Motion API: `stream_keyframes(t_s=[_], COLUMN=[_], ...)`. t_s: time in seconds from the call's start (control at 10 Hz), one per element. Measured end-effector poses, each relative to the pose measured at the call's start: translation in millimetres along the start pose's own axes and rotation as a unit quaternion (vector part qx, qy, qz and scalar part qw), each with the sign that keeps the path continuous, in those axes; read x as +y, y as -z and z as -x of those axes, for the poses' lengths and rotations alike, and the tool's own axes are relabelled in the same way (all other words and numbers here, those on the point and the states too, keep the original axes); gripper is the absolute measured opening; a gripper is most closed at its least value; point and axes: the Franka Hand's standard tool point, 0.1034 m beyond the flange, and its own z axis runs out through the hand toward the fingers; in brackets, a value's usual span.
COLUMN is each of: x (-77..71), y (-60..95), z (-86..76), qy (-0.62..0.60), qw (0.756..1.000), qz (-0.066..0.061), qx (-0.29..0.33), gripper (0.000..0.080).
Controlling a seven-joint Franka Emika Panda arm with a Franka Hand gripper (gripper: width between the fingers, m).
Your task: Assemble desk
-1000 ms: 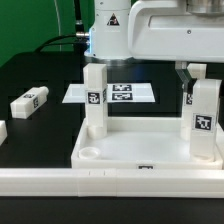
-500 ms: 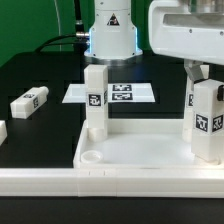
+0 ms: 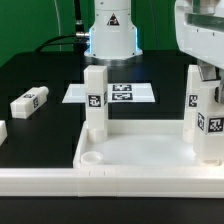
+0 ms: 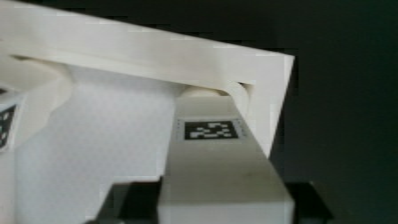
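The tabletop [image 3: 140,150] is seen lying at the front of the black table [image 3: 40,75], with a leg [image 3: 95,98] planted upright in its far corner on the exterior view's left. A second leg [image 3: 203,125] is stood at the near corner on the exterior view's right and is flanked by the gripper [image 4: 217,198]. It is pinched (the fingers lie close on both sides). Compared with a second ago, two tagged faces of this second leg are now shown, and the arm is shifted toward the exterior view's right.
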Motion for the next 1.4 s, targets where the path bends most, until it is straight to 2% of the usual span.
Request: stream_keyframes(t_s=[0.1, 0.3, 0.4, 0.8, 1.4], x=[0.2, -0.7, -1.7, -1.9, -1.8], y=[-0.4, 1.8, 2.9, 2.8, 2.4], z=[-0.1, -2.3, -1.7, -1.6, -3.8], qy=[0.009, 0.049, 0.083, 0.286, 0.497], qw=[1.000, 0.999, 0.997, 0.958, 0.868], qz=[0.000, 0.005, 0.005, 0.006, 0.007], qx=[0.000, -0.001, -0.001, 0.003, 0.002], gripper=[0.0366, 0.0618, 0.0639, 0.0649, 0.0649])
